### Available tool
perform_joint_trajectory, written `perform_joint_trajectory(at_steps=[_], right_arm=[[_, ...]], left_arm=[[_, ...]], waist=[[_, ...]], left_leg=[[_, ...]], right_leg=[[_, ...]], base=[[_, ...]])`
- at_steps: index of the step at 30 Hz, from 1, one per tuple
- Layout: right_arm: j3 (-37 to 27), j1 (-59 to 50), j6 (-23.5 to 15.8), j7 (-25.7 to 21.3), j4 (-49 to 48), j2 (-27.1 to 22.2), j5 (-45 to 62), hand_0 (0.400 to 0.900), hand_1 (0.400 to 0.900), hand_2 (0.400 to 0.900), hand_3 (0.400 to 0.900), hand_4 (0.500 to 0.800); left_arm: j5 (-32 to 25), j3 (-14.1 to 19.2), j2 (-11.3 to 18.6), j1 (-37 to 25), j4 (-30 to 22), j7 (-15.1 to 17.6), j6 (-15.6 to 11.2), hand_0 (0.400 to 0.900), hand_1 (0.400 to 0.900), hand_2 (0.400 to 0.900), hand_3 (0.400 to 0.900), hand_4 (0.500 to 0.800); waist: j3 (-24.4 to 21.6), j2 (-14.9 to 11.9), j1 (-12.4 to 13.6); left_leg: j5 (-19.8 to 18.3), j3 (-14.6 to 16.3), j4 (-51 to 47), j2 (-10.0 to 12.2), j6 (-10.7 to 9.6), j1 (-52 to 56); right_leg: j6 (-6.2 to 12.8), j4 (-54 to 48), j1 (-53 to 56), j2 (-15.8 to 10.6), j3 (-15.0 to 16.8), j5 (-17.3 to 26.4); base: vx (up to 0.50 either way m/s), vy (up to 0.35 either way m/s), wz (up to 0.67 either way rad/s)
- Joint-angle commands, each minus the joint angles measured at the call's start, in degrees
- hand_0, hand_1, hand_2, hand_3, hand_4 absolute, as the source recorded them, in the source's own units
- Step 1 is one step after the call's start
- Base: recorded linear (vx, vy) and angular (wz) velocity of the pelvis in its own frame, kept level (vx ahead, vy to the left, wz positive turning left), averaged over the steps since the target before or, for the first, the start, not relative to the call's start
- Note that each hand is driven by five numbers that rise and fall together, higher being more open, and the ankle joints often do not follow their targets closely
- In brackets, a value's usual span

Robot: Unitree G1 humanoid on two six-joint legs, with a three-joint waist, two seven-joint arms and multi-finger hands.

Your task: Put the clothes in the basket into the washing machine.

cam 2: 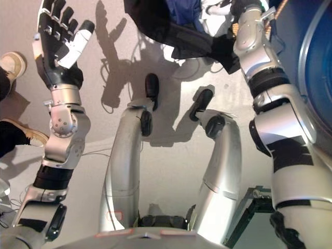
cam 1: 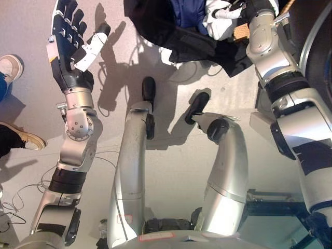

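Note:
A heap of clothes fills the top middle: a dark garment [cam 1: 171, 31], a blue piece [cam 1: 187, 10] and a white piece [cam 1: 218, 26]. A strip of woven basket [cam 1: 240, 32] shows beside them. My right arm reaches up from the right, and my right hand [cam 1: 231, 10] is buried among the clothes at the top edge. My left hand [cam 1: 70, 41] is raised at the upper left, open with fingers spread, holding nothing and well clear of the clothes. The washing machine's round blue opening [cam 2: 316, 62] curves along the right edge.
A person's pale shoes [cam 1: 10, 67] [cam 1: 23, 137] stand on the grey floor at the left edge. A dark frame [cam 1: 270, 207] lies low on the right, under my right arm.

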Motion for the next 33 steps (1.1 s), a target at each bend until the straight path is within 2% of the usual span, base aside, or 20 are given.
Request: perform_joint_trajectory(at_steps=[1, 4, 8, 12, 15, 19, 25, 27, 33], right_arm=[[-5.3, 8.79, -5.86, -6.22, -3.63, -5.04, 0.85, 0.4, 0.4, 0.4, 0.4, 0.5], [-10.21, 17.18, -8.63, -5.53, -11.32, -6.72, 2.91, 0.4, 0.4, 0.4, 0.4, 0.5], [-18.51, 31.33, -10.84, -3.02, -27.5, -8.03, 5.17, 0.4, 0.4, 0.4, 0.4, 0.5], [-26.03, 43.59, -12.65, -2.29, -37.97, -6.02, 6.67, 0.4, 0.4, 0.4, 0.4, 0.5], [-31.5, 50.58, -13.51, -3.88, -42.56, -3.16, 6.1, 0.4, 0.4, 0.4, 0.4, 0.5], [-35.88, 53.5, -14.25, -7.75, -42.85, 0.84, 5.64, 0.4, 0.4, 0.4, 0.4, 0.5], [-40.6, 50.81, -15.57, -15.93, -36.39, 4.01, 6.92, 0.4, 0.4, 0.4, 0.4, 0.5], [-42.06, 48.24, -16.16, -18.78, -33.24, 3.24, 7.89, 0.4, 0.4, 0.4, 0.4, 0.5], [-43.52, 39.24, -16.36, -24.55, -21.94, -3.66, 11.52, 0.4, 0.4, 0.4, 0.4, 0.5]], left_arm=[[3.02, 0.45, -1.78, 5.03, -0.09, 0.67, -6.17, 0.9, 0.9, 0.9, 0.9, 0.8], [3.69, -0.47, -1.95, 5.4, 2.13, 0.14, -6.59, 0.9, 0.9, 0.9, 0.9, 0.8], [4.28, 0.37, -2.14, 6.7, 3.54, -0.49, -5.93, 0.9, 0.9, 0.9, 0.9, 0.8], [5.1, 1.04, -3.16, 8.85, 3.59, -0.73, -5.17, 0.9, 0.9, 0.9, 0.9, 0.8], [5.96, 1.43, -3.93, 10.36, 3.51, -0.5, -5.14, 0.9, 0.9, 0.9, 0.9, 0.8], [6.61, 1.39, -4.92, 11.22, 3.49, 0.0, -5.63, 0.9, 0.9, 0.9, 0.9, 0.8], [7.28, 0.81, -5.42, 10.09, 4.15, 1.14, -6.39, 0.9, 0.9, 0.9, 0.9, 0.8], [7.26, 0.37, -5.41, 9.74, 4.31, 1.5, -6.83, 0.9, 0.9, 0.9, 0.9, 0.8], [6.98, -1.14, -3.98, 9.12, 4.27, 1.64, -7.22, 0.9, 0.9, 0.9, 0.9, 0.8]], waist=[[-14.42, 0.83, 0.53], [-14.59, 1.2, -0.1], [-14.9, 1.5, -1.6], [-15.02, 1.78, -2.72], [-15.43, 2.01, -3.32], [-15.75, 2.32, -3.62], [-16.48, 3.23, -3.59], [-16.77, 3.39, -3.4], [-17.29, 3.9, -2.24]], left_leg=[[-4.31, -4.25, -2.6, 0.37, -3.67, -2.45], [-4.59, -3.59, -3.11, 0.62, -3.43, -0.81], [-4.92, -3.25, -2.5, 0.88, -3.1, -0.3], [-5.05, -3.0, -1.43, 0.98, -2.81, -0.47], [-5.15, -2.78, -0.78, 1.09, -2.76, -0.48], [-5.3, -2.42, -0.68, 1.51, -2.8, 0.29], [-5.55, -2.1, -1.48, 1.6, -2.88, 1.39], [-5.61, -2.09, -1.81, 1.58, -2.86, 1.71], [-5.49, -1.82, -3.18, 1.59, -3.0, 2.62]], right_leg=[[2.55, -3.21, -4.95, 2.66, -0.75, 2.43], [2.74, -4.22, -3.58, 3.66, -0.26, 2.48], [2.85, -4.37, -3.4, 4.58, 0.61, 2.64], [3.01, -3.61, -3.89, 5.1, 1.44, 2.83], [3.13, -3.08, -3.93, 5.29, 1.83, 2.88], [3.15, -2.86, -3.42, 5.48, 2.18, 2.7], [3.1, -3.57, -2.39, 5.69, 2.42, 2.41], [3.1, -3.78, -2.14, 5.77, 2.41, 2.38], [3.19, -4.77, -1.33, 5.95, 2.65, 2.29]], base=[[-0.03, 0.024, -0.1], [-0.03, 0.045, -0.14], [-0.01, 0.031, -0.12], [0.01, 0.014, -0.08], [0.03, 0.009, -0.07], [0.01, 0.001, -0.04], [0.0, 0.0, 0.0], [0.0, 0.0, 0.0], [0.0, 0.0, 0.0]])
